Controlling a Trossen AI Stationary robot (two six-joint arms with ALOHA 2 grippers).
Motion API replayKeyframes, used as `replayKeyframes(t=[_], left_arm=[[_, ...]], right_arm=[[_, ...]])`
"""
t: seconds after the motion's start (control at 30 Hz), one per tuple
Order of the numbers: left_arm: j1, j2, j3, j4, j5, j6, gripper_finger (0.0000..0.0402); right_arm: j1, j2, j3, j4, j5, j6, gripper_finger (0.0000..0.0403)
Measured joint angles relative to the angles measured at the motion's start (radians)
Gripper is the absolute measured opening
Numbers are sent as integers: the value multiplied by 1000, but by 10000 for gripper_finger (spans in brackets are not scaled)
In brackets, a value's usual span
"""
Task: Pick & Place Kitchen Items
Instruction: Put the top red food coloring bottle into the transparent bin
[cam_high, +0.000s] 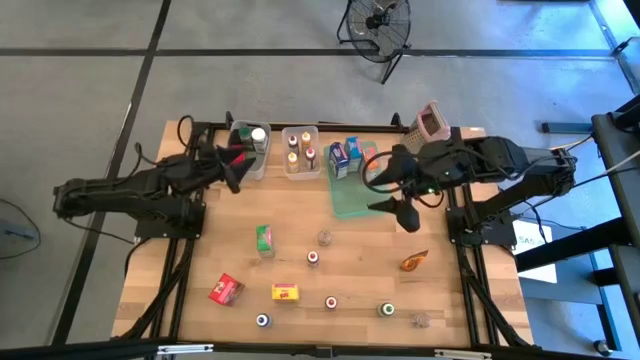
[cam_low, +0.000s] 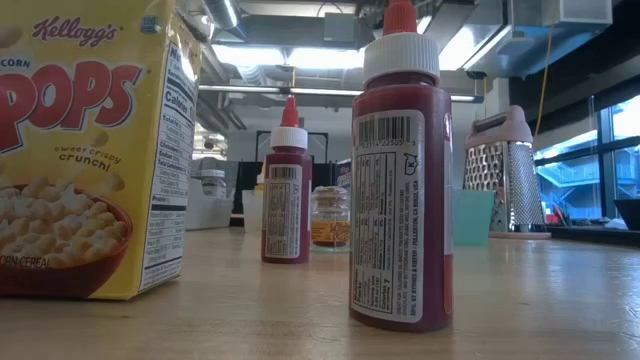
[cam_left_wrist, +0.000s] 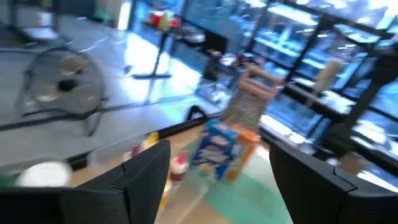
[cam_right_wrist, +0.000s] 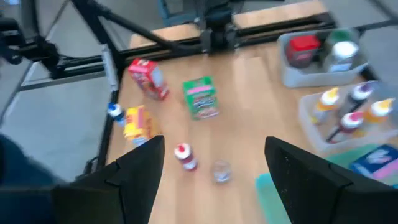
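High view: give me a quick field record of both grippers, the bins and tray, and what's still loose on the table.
left gripper: open, empty, over the left clear bin
right gripper: open, empty, at the green tray's right edge
second clear bin: holds small squeeze bottles
green tray: blue carton at its back end
box grater: back right, upright
loose on table: green carton, red carton, yellow carton, orange packet, several small jars

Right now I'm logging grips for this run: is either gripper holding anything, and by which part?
Nothing is held. The left gripper hangs open over the clear plastic bins, and the right gripper hangs open above the flat green tray.
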Motion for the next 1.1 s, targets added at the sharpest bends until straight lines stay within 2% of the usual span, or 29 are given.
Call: replayKeyframes(t=[0.17,0.33,0.6,0.77,0.87,0.97,1.1], left_arm=[[-104,14,52,17,-1,32,270],[-209,83,180,-19,-2,104,270],[-349,281,481,-397,0,126,270],[-402,386,676,-543,50,223,270],[-420,427,781,-630,80,230,270],[-439,443,852,-728,95,210,270],[-462,444,867,-777,98,170,270]], right_arm=[[43,0,0,13,-55,26,279],[103,13,0,21,-59,28,279],[176,75,1,27,-58,106,279],[200,123,1,29,-58,170,279],[200,146,1,34,-52,194,279],[196,163,1,22,-43,206,279],[195,191,1,28,-39,186,279]])
